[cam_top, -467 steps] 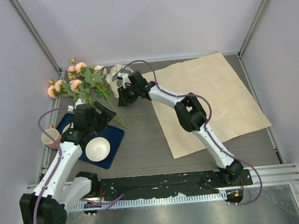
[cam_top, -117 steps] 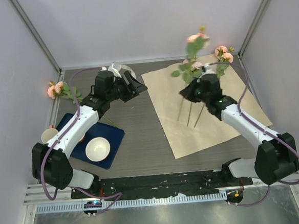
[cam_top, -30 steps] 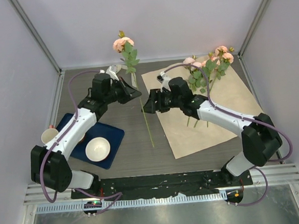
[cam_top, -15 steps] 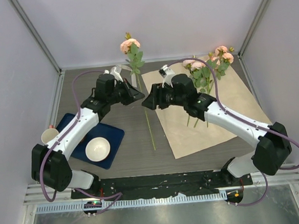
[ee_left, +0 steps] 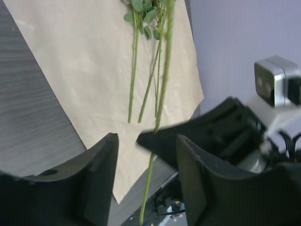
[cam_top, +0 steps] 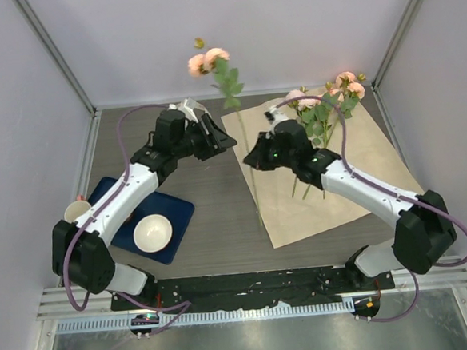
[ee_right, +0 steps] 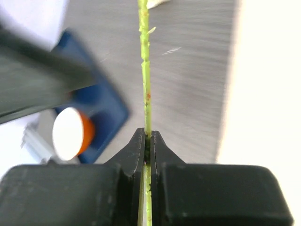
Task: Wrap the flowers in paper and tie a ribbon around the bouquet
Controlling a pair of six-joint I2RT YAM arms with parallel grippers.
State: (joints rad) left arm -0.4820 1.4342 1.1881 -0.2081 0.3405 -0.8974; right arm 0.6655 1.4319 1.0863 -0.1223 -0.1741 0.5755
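Custody of the single rose stem (cam_top: 229, 83) lies with the right gripper (cam_top: 251, 159). In the right wrist view its two fingers (ee_right: 134, 150) are pressed flat together on the thin green stalk (ee_right: 144, 70), with no gap visible. In the overhead view the stem stands nearly upright at centre frame. Its pink blooms are raised against the back wall at upper centre, and its lower end hangs over the left edge of the paper (cam_top: 361, 166).

The left gripper (cam_top: 222, 142) sits just left of the stem. Its jaws are parted and hold nothing. In the left wrist view the stalk (ee_left: 162, 89) runs down past the gap between the two dark fingers (ee_left: 101, 165) and touches neither.

The paper lies flat on the table, cream-beige face up, filling the right half of the overhead frame. The rest of the flowers (cam_top: 321, 113) lie on it towards the upper right, heads at the far corner and stems pointing down-frame. The left wrist view shows those stems (ee_left: 134, 80) side by side on the sheet (ee_left: 84, 70).

A dark blue tray (cam_top: 172, 219) sits at lower left with a white bowl (cam_top: 153, 233) on it. A cup (cam_top: 77, 211) is at the tray's left edge. The ribbon cannot be picked out with certainty.
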